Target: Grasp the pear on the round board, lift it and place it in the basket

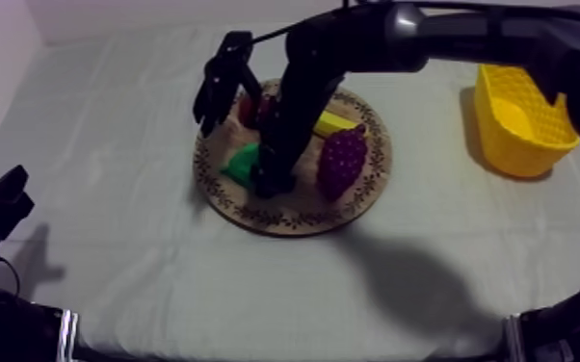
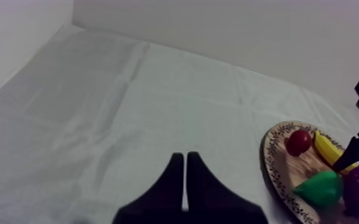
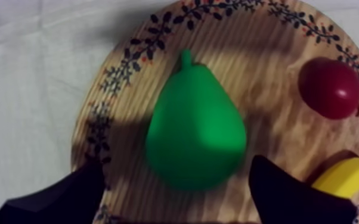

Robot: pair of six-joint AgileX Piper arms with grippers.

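Note:
The green pear (image 3: 195, 131) lies on the round wooden board (image 3: 247, 59), stem pointing away from my right gripper (image 3: 176, 170). That gripper is open, one black finger (image 3: 62, 199) on each side of the pear's wide end. From above, the right arm reaches in from the upper right and its gripper (image 1: 267, 183) hangs over the pear (image 1: 242, 164) on the board (image 1: 284, 217). The yellow basket (image 1: 523, 120) stands at the far right. My left gripper (image 1: 5, 197) rests low at the left, its fingers (image 2: 185, 179) together as a narrow wedge.
Also on the board are a small red fruit (image 3: 330, 88), a banana (image 3: 343, 177) and a purple bunch of grapes (image 1: 342, 159). The left wrist view has the board (image 2: 277, 173) with this fruit off to one side, across open cloth.

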